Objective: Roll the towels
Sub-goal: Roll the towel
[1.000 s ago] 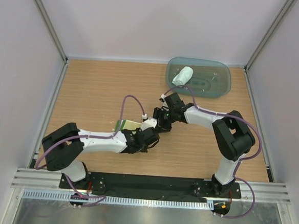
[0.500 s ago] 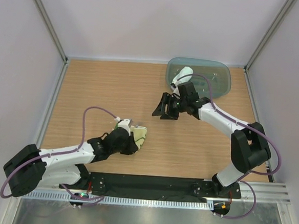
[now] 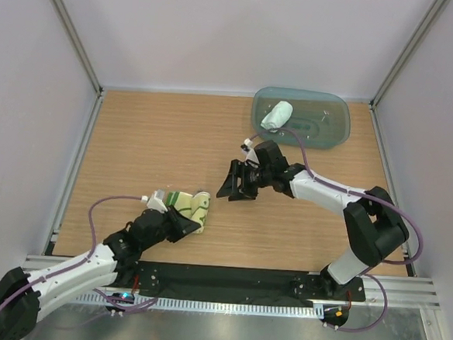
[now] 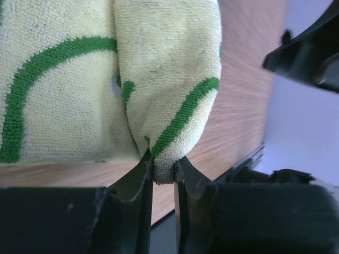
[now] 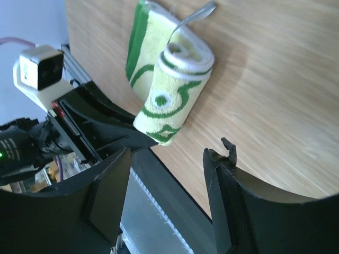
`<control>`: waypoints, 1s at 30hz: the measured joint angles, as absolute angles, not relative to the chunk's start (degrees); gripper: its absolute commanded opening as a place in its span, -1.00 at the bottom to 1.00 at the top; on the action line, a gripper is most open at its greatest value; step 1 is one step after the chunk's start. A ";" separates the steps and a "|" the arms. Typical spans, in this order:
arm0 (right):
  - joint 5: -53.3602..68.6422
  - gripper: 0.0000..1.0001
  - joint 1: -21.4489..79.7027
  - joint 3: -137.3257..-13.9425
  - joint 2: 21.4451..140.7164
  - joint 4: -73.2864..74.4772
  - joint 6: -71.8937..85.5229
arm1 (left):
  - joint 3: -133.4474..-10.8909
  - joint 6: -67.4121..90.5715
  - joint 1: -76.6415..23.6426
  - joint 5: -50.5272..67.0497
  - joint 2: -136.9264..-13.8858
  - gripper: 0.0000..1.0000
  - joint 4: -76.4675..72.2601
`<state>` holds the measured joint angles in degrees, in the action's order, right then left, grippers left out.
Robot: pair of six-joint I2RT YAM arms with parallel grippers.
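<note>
Progress stands at roughly one towel done and one under way. Pale mint-white towel [image 3: 277, 114] lies rolled inside the teal tray [image 3: 332, 124] at the far right of the bench [image 3: 151, 134], which I judge as finished. Yellow towel [image 3: 195, 208] with green line drawings sits on the bench near the front edge, left of centre. Most of it is wound into a roll [image 5: 172, 95], but a flat part with green edging lies beside the roll, so the rolling looks incomplete, and placing it is not yet done.

Left arm [image 3: 88, 263] lies low, stretched from its base toward the centre. The left jaws are clamped on the near end of the yellow roll [image 4: 164, 79].

Right arm [image 3: 326, 192] reaches forward and leftward, wrist angled toward the yellow towel. The right jaws stand apart, holding nothing, near the roll but not touching it.
</note>
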<state>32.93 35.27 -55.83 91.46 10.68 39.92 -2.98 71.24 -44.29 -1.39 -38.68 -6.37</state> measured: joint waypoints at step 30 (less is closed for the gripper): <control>26.68 0.40 43.88 -41.45 95.55 -25.74 59.66 | -16.19 82.87 -43.72 -4.89 -52.14 -1.00 17.37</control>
<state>26.68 43.88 -41.45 95.55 -25.74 59.66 -16.19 82.87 -43.72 -4.89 -52.14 17.37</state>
